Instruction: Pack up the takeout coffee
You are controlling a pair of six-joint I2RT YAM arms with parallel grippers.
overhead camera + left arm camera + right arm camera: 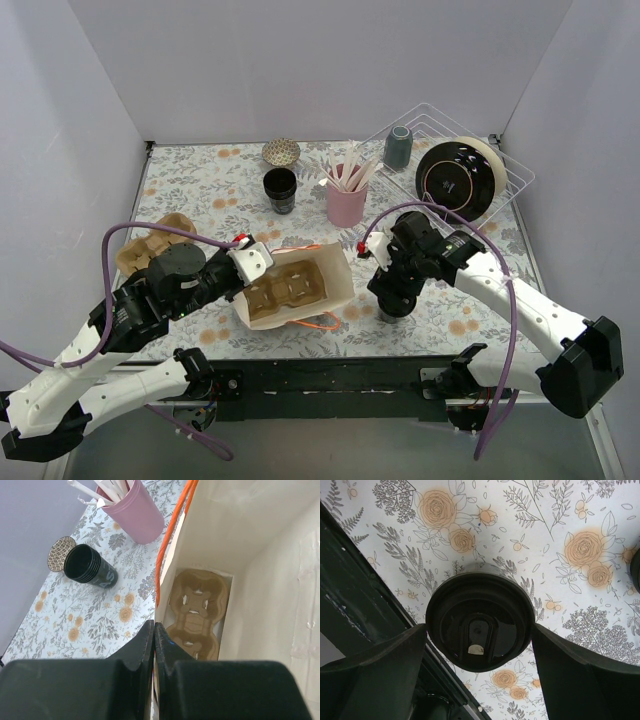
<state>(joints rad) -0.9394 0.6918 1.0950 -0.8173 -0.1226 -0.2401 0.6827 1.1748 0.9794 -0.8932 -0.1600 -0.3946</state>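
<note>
Black-lidded, the coffee [479,625] stands upright on the floral surface [200,190] near its front edge, just right of the bag [335,285]. The right end effector [393,292] hangs over it, jaws wide apart. One of its fingers [380,665] sits on each side of the lid, right at the rim, though I cannot tell whether they press on it. The left end effector [154,630] is clamped together on the edge of the bag's back wall, at the open mouth. The bag — white paper with orange handles — shows a brown carrier [196,612] at its bottom. A pink cup [346,203] and a lidless black cup [280,189] stand toward the back edge.
</note>
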